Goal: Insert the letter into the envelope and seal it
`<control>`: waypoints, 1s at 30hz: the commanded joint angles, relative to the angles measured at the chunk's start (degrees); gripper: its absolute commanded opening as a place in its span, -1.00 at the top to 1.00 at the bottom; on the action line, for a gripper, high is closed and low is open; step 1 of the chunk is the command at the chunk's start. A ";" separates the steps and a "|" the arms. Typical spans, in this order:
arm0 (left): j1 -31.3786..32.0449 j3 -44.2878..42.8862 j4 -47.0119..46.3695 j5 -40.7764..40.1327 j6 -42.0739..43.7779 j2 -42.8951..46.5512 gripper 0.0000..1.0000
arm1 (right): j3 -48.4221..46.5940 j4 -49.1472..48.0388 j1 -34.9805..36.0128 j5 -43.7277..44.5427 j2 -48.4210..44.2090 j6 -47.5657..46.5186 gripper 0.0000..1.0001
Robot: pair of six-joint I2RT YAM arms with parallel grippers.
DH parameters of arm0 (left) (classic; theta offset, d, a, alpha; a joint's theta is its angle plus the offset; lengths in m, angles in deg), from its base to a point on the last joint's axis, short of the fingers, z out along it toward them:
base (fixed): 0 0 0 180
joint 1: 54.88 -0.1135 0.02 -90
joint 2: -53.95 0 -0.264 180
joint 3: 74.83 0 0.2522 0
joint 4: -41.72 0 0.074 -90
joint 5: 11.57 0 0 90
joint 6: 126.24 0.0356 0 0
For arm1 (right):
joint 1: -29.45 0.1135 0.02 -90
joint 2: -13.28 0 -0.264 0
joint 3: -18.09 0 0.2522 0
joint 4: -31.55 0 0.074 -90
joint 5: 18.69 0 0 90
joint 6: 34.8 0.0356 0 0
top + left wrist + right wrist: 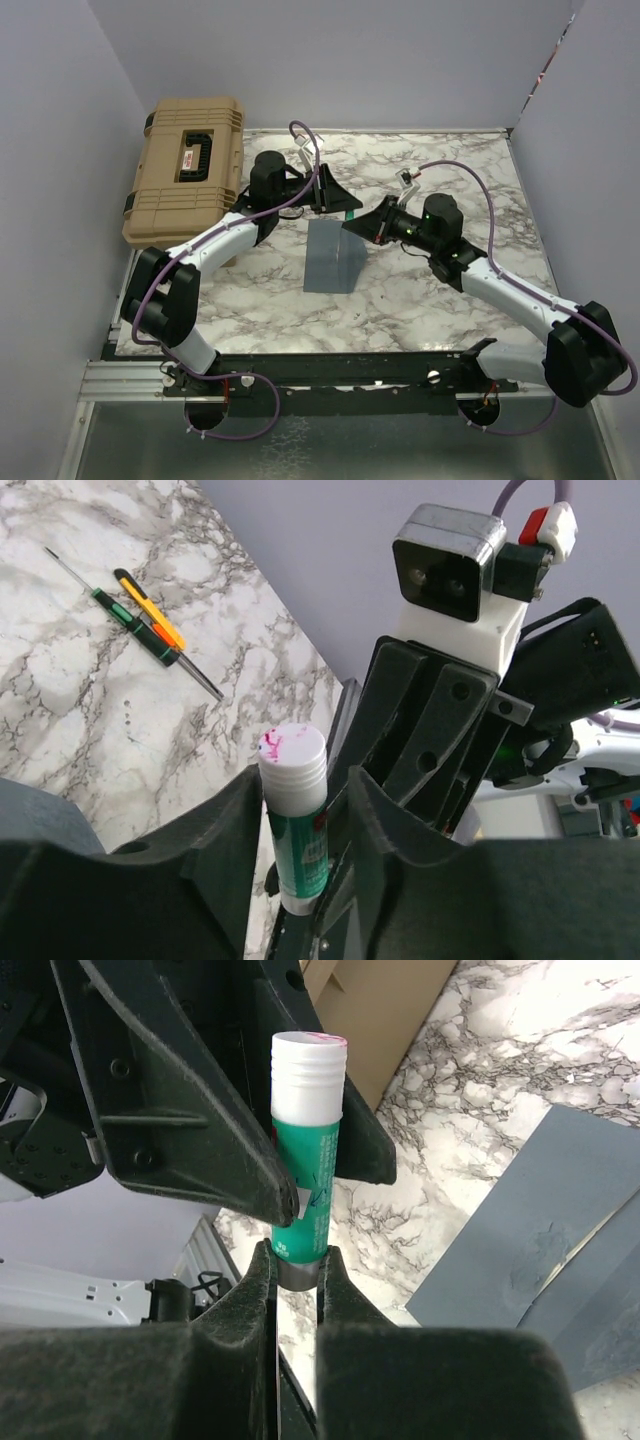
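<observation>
Both arms reach in from the near edge, elbows out, wrists turned inward, meeting just beyond the envelope (335,258), which lies flat on the table (450,300). The letter isn't in sight, prob. tucked inside. Step looks like sealing: right jaws are clamped on the base of a capped glue stick (305,1140), and left jaws straddle its upper body, can't tell if they're pinching. Next, the cap must come off; then one arm needs sole hold & must bring the bare tip down onto the envelope w/o smearing.
</observation>
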 commanded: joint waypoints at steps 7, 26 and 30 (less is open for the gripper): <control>0.29 5.30 -1.92 -1.37 2.38 2.74 0.49 | -0.40 -4.17 0.29 1.99 0.26 0.72 0.99; 0.72 -3.16 22.95 -6.36 35.94 2.58 1.00 | -26.32 41.89 0.29 15.43 -0.19 -10.01 -0.30; 1.61 -2.40 22.96 -6.02 37.54 3.43 1.00 | -30.68 47.57 0.28 15.63 5.39 -10.91 -0.30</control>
